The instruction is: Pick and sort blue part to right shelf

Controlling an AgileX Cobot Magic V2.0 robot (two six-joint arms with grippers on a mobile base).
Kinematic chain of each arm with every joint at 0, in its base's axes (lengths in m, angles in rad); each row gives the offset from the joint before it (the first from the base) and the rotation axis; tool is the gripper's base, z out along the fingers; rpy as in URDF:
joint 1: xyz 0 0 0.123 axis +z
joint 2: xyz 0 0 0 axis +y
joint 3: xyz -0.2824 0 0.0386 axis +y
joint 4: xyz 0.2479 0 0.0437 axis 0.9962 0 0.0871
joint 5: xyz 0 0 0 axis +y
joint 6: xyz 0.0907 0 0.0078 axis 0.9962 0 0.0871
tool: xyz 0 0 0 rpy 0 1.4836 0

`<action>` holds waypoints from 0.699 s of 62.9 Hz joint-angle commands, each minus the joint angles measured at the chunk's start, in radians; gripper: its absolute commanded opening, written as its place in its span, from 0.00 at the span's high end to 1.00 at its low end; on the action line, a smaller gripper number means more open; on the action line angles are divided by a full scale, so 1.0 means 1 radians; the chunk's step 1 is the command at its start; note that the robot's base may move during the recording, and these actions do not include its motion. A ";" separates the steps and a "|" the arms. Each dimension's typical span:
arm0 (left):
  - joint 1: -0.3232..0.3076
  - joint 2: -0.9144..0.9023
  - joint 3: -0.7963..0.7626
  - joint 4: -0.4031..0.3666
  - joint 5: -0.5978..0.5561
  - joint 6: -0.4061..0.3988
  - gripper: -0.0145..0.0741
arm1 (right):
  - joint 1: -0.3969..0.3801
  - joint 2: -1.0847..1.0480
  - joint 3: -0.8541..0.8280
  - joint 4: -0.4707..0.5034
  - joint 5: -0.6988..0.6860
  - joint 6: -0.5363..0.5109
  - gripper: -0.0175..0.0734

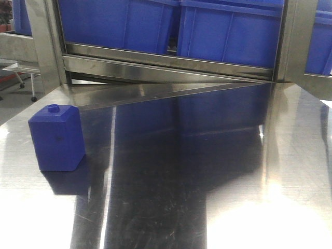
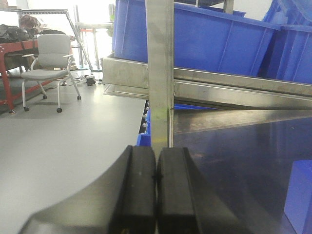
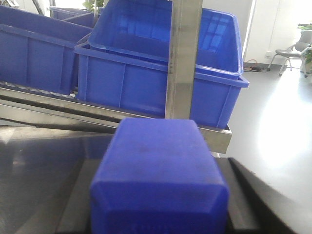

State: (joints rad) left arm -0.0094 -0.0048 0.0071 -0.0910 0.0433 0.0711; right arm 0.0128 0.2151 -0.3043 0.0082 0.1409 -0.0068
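Exterior front-facing view: I see the steel table [image 1: 290, 155] with one short blue block [image 1: 56, 137], topped by a small round knob, standing upright near its left edge. Behind the table stands the shelf [image 1: 155, 66], with blue bins [image 1: 228, 26] resting on it. Neither gripper appears in this view.

Left wrist-mounted view: the left gripper [image 2: 156, 185] is fully closed, its two black pads [image 2: 139, 190] pressed flat against each other with nothing between them. It points at an upright steel post [image 2: 160, 73] of the shelf. A grey chair [image 2: 48, 61] stands on the floor to the left. A blue object [image 2: 300, 195] is cut off by the right edge of the frame; I cannot identify it.

Right wrist-mounted view: the blue part [image 3: 158, 190] fills the foreground, seated between the dark fingers [image 3: 75, 204] of the right gripper [image 3: 160, 163], which is clamped against its two sides. The part is held in front of the shelf, in line with a steel post [image 3: 184, 53] and a blue bin [image 3: 136, 83] behind it. I cannot tell whether the part touches the table.
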 commanded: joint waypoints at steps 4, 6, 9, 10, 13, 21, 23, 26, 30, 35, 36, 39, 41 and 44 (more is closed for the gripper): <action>-0.004 -0.024 0.025 -0.008 -0.077 -0.007 0.69 | -0.007 0.006 -0.029 -0.008 -0.087 -0.009 0.35; -0.004 -0.024 0.025 -0.008 -0.077 -0.007 0.69 | -0.007 0.006 -0.029 -0.008 -0.087 -0.009 0.35; -0.004 -0.024 0.025 -0.008 -0.077 -0.007 0.69 | -0.007 0.006 -0.029 -0.008 -0.087 -0.009 0.35; -0.004 -0.024 0.025 -0.008 -0.077 -0.007 0.69 | -0.007 0.006 -0.029 -0.008 -0.087 -0.009 0.35; -0.004 -0.024 0.025 -0.008 -0.077 -0.007 0.69 | -0.007 0.006 -0.029 -0.008 -0.087 -0.009 0.35; -0.004 -0.024 0.025 -0.008 -0.077 -0.007 0.69 | -0.007 0.006 -0.029 -0.008 -0.087 -0.009 0.35; -0.004 -0.024 0.025 -0.008 -0.077 -0.007 0.69 | -0.007 0.006 -0.029 -0.008 -0.087 -0.009 0.35; -0.004 -0.024 0.025 -0.008 -0.077 -0.007 0.69 | -0.007 0.006 -0.029 -0.008 -0.087 -0.009 0.35; -0.004 -0.024 0.025 -0.008 -0.077 -0.007 0.69 | -0.007 0.006 -0.029 -0.008 -0.087 -0.009 0.35; -0.004 -0.024 0.025 -0.008 -0.077 -0.007 0.69 | -0.007 0.006 -0.029 -0.008 -0.087 -0.009 0.35; -0.004 -0.024 0.025 -0.008 -0.077 -0.007 0.69 | -0.007 0.006 -0.029 -0.008 -0.087 -0.009 0.35; -0.004 -0.024 0.025 -0.008 -0.077 -0.007 0.69 | -0.007 0.006 -0.029 -0.008 -0.087 -0.009 0.35; -0.004 -0.024 0.025 -0.008 -0.077 -0.007 0.69 | -0.007 0.006 -0.029 -0.008 -0.087 -0.009 0.35; -0.004 -0.024 0.025 -0.008 -0.072 -0.007 0.69 | -0.007 0.006 -0.029 -0.008 -0.087 -0.009 0.35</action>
State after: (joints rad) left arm -0.0094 -0.0048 0.0071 -0.0910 0.0433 0.0711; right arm 0.0128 0.2151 -0.3043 0.0082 0.1426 -0.0068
